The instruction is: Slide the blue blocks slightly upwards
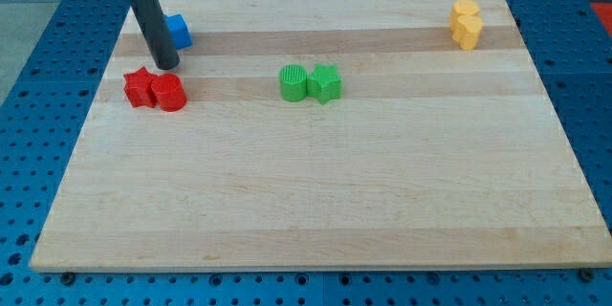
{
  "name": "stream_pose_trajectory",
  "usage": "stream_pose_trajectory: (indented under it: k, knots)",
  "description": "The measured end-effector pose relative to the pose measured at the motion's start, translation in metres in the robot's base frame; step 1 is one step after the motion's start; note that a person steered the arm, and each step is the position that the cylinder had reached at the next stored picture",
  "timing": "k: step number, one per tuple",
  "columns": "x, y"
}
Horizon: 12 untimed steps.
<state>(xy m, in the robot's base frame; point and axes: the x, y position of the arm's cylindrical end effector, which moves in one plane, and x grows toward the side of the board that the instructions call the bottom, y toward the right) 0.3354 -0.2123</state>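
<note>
A blue block sits near the board's top left corner, partly hidden behind my dark rod; I cannot tell whether a second blue block is hidden there. My tip rests on the board just below the blue block and just above the red blocks. A red star block and a red cylinder touch each other right below the tip.
A green cylinder and a green star-like block sit side by side at the board's upper middle. Two yellow blocks stand together at the top right. The wooden board lies on a blue perforated table.
</note>
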Motion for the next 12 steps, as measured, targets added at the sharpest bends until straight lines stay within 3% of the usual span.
stream_pose_trajectory:
  k: [1, 4, 6, 8, 11, 12]
  knots:
    - [-0.035, 0.001]
    - [-0.049, 0.001]
    - [-0.043, 0.001]
    - [-0.040, -0.040]
    - [-0.040, -0.042]
    - [-0.021, -0.008]
